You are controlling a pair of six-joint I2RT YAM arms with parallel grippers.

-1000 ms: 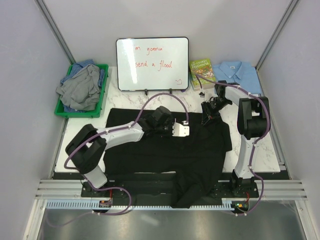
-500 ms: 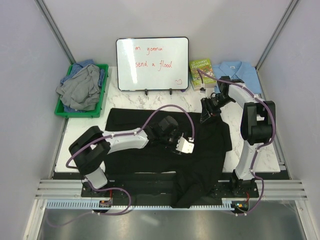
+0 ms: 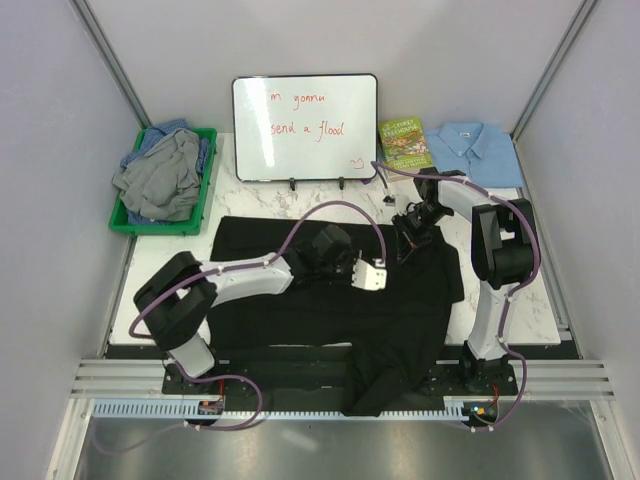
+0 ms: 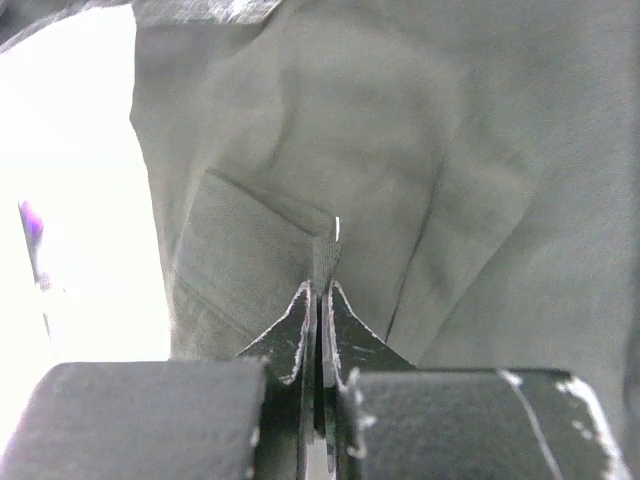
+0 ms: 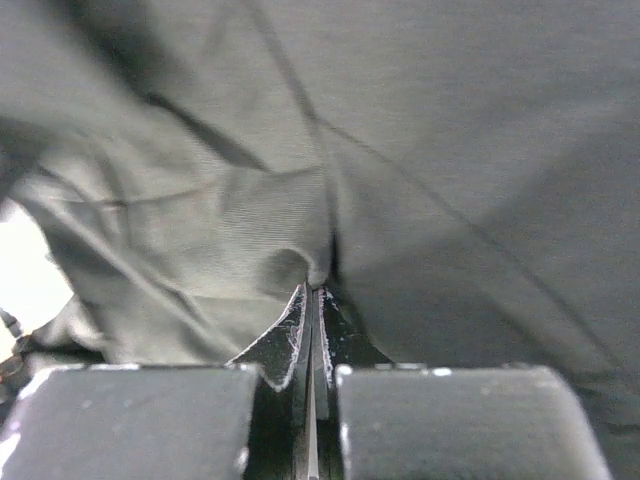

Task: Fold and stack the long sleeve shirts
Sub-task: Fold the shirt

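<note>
The heap (image 3: 160, 175) in the bin (image 3: 165, 228) at the far left corner is too tangled to count. One blue shirt (image 3: 478, 145) is lying at the far right corner. One black shirt (image 3: 330, 310) is covering the centre, with part spilling over the near edge. Both arms are reaching inward above it. The left gripper (image 4: 320, 292) and right gripper (image 5: 314, 292) are each pinching a fold of it, clenched.
</note>
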